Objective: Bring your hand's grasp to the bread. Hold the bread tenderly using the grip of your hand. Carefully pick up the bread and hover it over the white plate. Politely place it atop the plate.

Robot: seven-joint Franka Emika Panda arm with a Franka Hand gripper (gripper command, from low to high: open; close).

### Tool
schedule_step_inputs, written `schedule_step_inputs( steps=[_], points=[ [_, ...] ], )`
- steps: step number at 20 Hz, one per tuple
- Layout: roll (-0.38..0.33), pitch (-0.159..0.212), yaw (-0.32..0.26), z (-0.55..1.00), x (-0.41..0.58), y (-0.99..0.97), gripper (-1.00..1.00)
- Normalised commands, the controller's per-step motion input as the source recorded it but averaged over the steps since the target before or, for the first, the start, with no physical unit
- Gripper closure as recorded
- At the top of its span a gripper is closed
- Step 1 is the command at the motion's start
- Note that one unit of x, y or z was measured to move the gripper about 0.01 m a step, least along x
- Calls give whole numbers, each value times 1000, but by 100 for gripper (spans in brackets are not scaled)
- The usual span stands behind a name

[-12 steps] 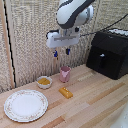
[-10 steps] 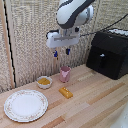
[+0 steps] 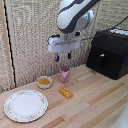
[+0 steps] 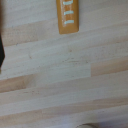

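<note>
The white plate (image 3: 26, 105) lies flat closest to the camera, near the wall along the wooden table (image 3: 95, 102) toward the exterior view's left end. Its tan patterned rim runs all round and nothing rests on it. Just past it, more toward the middle of the table, the bread (image 3: 66, 92) lies flat on the wood, a small golden-orange block, apart from the plate. In the wrist view the bread (image 4: 68, 16) shows as an orange bar with pale marks along its top, lying on bare planks. Behind the bread stands a small pink cup (image 3: 65, 74), upright, and beside it a small white bowl (image 3: 44, 82) with yellow-orange contents. A black appliance (image 3: 109, 52) sits at the far right corner. High above the cup hangs the hand (image 3: 62, 56), its two short fingers parted and gripping nothing, well clear of the bread.
</note>
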Motion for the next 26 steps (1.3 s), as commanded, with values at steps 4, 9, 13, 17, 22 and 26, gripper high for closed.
schedule_step_inputs(
  steps=[4,9,13,17,22,26],
  points=[
    [-1,18,21,-485,-104,0,-100],
    [-15,7,4,-503,-112,0,-100],
    [-17,0,13,-559,-90,0,-100],
    [-12,0,23,-591,-103,0,-100],
    [-27,0,25,-514,-74,0,-100],
    [-11,0,12,-379,-29,-20,-100]
  ],
)
